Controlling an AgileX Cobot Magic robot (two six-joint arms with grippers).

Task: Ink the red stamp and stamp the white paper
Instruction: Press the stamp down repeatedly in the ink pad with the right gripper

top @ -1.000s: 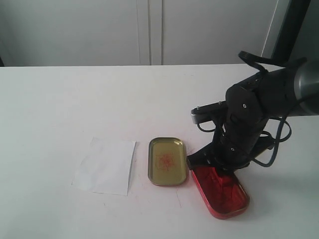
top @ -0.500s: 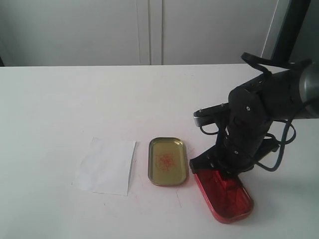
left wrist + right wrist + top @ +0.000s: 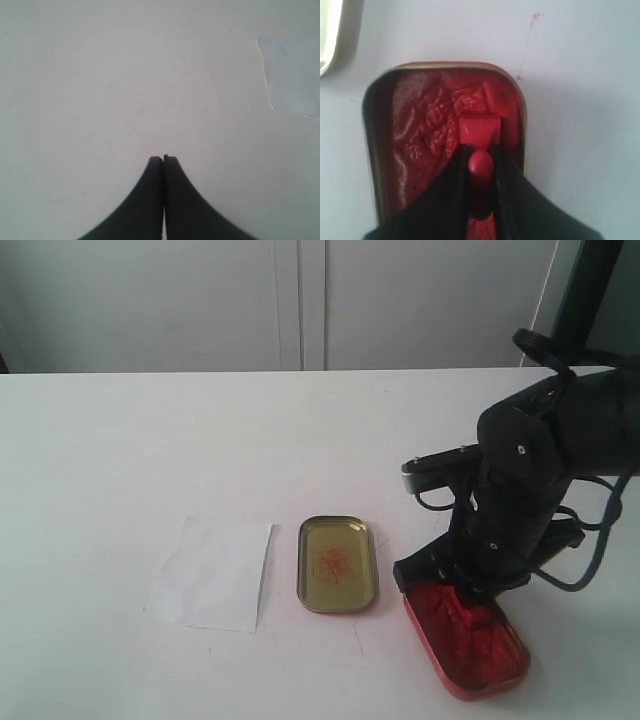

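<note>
Right gripper (image 3: 480,150) is clamped on the red stamp (image 3: 479,131): its 2 black fingers (image 3: 454,172) pinch the thin knob from both sides, with the flat base sticking out past the tips. The stamp sits inside the red tin (image 3: 519,661), base down over the wrinkled red ink pad (image 3: 425,130), closer to 1 long wall of the tin than the other. Can't tell if the base actually presses into the pad. In the exterior view the right arm leans down over the tin's far end and hides the stamp.

Left gripper (image 3: 163,159) is closed on nothing, jaws pressed together, above bare white table (image 3: 150,440).

The white paper (image 3: 212,572) lies flat on the table, left of the gold tin (image 3: 340,592). That tin is open, with a faint red smudge inside, and lies between the paper and the red tin, close to both but touching neither. A corner of the paper also shows in the left wrist view.
</note>
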